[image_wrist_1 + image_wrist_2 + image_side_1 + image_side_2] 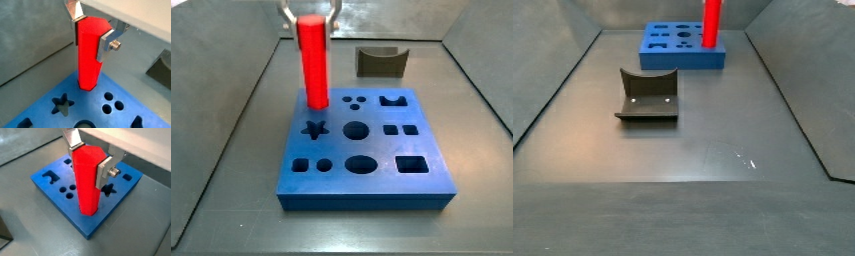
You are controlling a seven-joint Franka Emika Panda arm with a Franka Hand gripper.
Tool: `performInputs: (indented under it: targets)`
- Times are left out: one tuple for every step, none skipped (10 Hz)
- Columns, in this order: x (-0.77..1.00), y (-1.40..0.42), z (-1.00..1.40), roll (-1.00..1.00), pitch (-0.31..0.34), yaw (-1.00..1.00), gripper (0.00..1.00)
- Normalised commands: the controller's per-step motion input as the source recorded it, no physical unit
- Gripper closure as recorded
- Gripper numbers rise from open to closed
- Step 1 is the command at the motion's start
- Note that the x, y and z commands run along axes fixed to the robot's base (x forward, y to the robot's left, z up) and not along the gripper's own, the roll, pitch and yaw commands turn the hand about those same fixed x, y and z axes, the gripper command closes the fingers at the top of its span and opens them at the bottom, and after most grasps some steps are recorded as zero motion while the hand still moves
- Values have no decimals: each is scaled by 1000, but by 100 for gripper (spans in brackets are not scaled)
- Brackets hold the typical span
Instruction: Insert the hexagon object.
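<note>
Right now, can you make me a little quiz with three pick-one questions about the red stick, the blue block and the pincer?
1. Where is the lower end of the red bar?
A. At a corner of the blue block
B. On the bare floor
C. Inside the dark fixture

2. What colour is the block with the shaped holes?
A. Green
B. Blue
C. Yellow

3. What is the pincer doing?
A. Hanging open with nothing in it
B. Lying on the floor
C. Gripping the red bar, which stands upright

Answers:
1. A, both side views show the bar's lower end at the block's corner.
2. B, every view shows it blue.
3. C, both wrist views show the silver fingers pressed on the bar's sides near its top.
</note>
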Motion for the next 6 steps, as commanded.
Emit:
performInputs:
  targets:
    - [0,0,-926,87,-141,0,100]
    - [0,0,-994,79,-130,0,100]
    - [-160,0,-1000,71,-97,26,100]
    - [-97,9,-1000,74,-136,57,100]
    - [0,-151,-549,-49,-361,0,100]
    - [-106,0,-317,-106,-457,0,100]
